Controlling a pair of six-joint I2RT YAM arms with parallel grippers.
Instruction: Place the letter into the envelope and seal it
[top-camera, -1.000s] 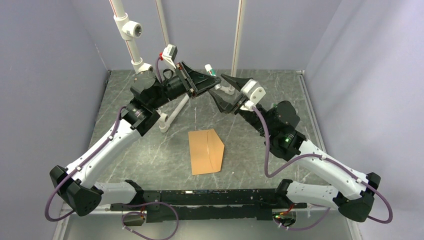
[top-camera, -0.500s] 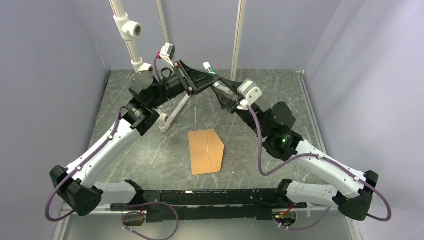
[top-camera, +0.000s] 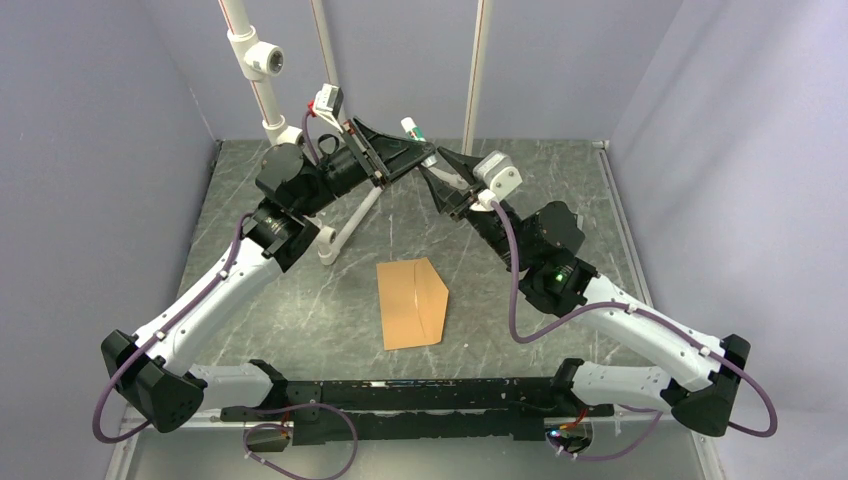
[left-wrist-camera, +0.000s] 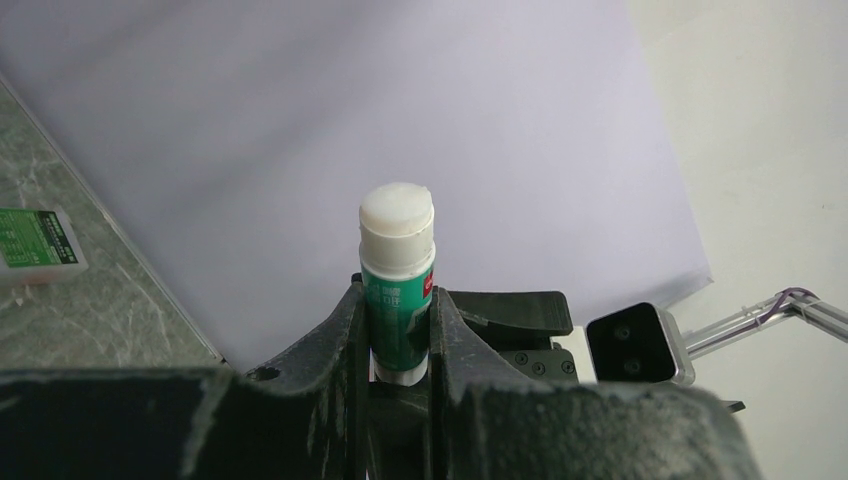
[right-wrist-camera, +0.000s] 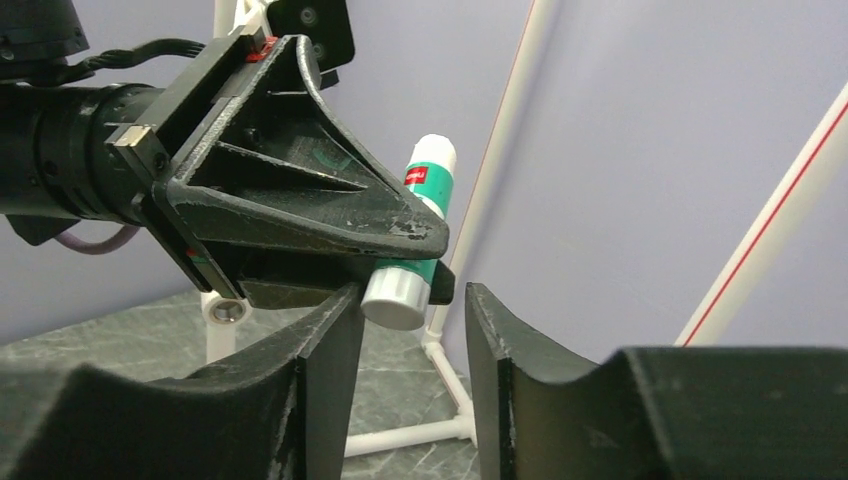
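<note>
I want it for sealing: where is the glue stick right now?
In the top view the glue stick is held off the table in the left gripper, over the far middle, with the open right gripper right beside it.

kraft-brown paper envelope (top-camera: 413, 303) flat on grey marble-patterned table (top-camera: 330, 300), centre, before both grippers | green-and-white plastic glue stick (left-wrist-camera: 398, 270) clamped in left gripper (left-wrist-camera: 397, 297), raised over table's far side, behind envelope | right gripper (right-wrist-camera: 405, 300) just right of it, spread fingers either side of stick's lower end
</note>
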